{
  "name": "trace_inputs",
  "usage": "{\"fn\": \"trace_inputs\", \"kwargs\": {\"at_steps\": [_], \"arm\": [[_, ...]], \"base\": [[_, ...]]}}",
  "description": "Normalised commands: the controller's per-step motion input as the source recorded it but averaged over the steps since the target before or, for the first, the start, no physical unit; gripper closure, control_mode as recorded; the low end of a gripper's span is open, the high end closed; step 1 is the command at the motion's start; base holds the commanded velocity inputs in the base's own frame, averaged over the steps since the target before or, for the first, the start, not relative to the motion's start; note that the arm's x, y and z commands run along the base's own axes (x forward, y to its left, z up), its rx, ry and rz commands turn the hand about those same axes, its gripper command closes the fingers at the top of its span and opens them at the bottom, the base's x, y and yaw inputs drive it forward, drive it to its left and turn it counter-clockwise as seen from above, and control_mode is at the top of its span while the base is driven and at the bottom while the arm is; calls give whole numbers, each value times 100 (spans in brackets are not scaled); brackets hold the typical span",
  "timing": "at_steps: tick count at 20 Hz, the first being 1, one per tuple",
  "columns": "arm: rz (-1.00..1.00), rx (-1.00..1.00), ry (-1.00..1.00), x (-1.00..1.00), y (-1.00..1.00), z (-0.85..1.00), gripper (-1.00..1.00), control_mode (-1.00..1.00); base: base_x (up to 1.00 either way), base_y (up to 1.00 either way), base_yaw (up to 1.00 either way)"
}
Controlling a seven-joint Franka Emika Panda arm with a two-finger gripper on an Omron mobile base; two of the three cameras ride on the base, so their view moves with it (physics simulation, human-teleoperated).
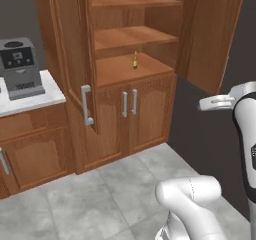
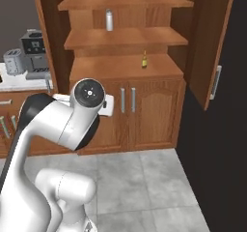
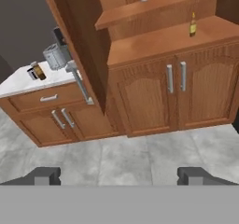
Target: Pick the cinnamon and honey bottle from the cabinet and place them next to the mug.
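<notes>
Slim amber honey bottle (image 3: 193, 24) stood far off on reddish-brown wooden cabinet (image 3: 149, 50) shelf, gripper (image 3: 119, 175) wide, empty; risked tipping on reach.

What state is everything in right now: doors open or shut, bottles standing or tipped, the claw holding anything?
Gripper: open, holding nothing.
Tall cabinet doors: swung open.
Lower double doors: shut.
Honey bottle: upright on the bottom open shelf.
Grey cylinder: upright on the shelf above.
Cinnamon: upright on the counter, beside the mug.
Counter drawer: shut.
</notes>
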Motion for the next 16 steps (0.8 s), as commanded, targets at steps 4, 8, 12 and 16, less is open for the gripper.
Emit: {"fn": "trace_inputs", "kwargs": {"at_steps": [4, 8, 12, 16], "arm": [[0, 0, 0, 0, 0, 0, -100, 100], [0, 0, 0, 0, 0, 0, -100, 100], [0, 0, 0, 0, 0, 0, -100, 100], [0, 0, 0, 0, 0, 0, -100, 100]], "base": [[87, 0, -18], [83, 0, -8], [70, -9, 6], [75, -40, 18]]}}
